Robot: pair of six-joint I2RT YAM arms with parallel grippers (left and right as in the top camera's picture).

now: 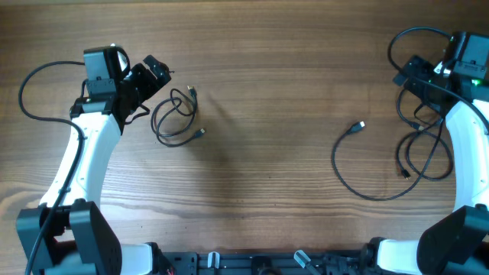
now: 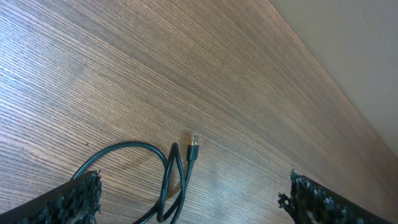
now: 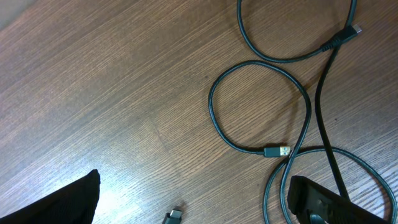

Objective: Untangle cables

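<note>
Where they lie, cables [image 3: 275,150] — thin, black, looped

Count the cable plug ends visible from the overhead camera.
5. Two on the coiled cable beside the left end effector: top plug, lower plug. Right side: pale plug, two dark plugs. Others may hide under the right arm.

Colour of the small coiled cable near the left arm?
The cable is black, its plug tip silvery. The left wrist view shows it best.
</note>
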